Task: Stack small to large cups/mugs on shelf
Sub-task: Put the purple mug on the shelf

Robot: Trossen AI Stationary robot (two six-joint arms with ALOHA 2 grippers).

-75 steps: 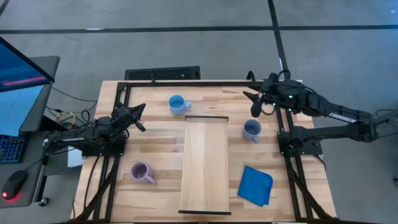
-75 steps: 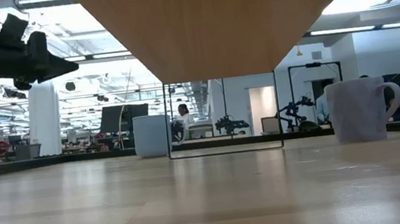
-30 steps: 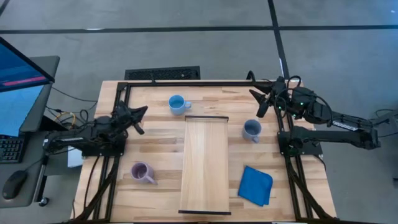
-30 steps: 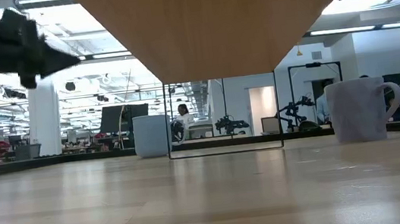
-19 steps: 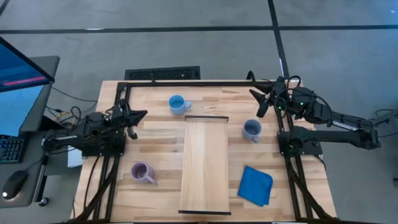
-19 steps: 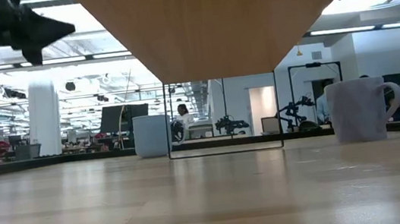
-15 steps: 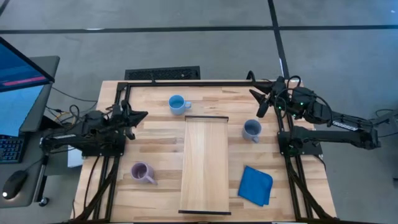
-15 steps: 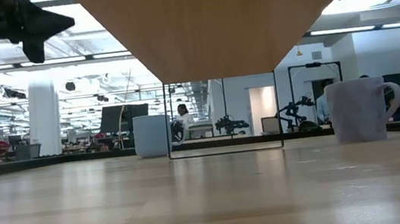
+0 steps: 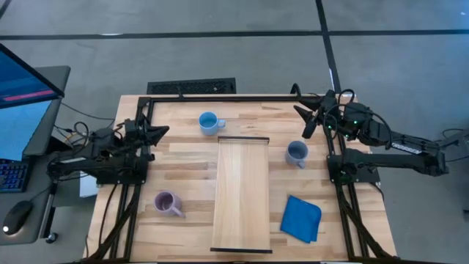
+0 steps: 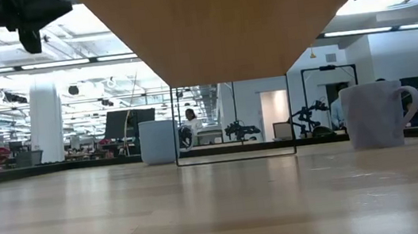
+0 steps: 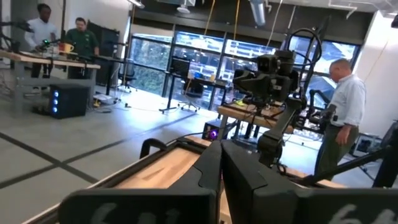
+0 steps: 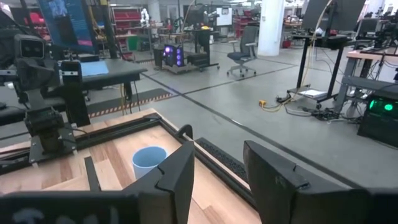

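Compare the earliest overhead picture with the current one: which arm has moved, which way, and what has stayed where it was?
The left gripper, shut and empty, has drawn back toward the table's left edge and risen. The right gripper, open and empty, swung slightly right early on, then held. Nothing was grasped or released. The pale purple mug, grey-blue mug, bright light blue mug, long light-wood shelf board and flat blue cloth have not moved.

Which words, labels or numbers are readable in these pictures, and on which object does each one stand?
No text can be read with certainty.
White lettering on the dark right arm: too small to read.
The blue monitor screen: nothing legible.
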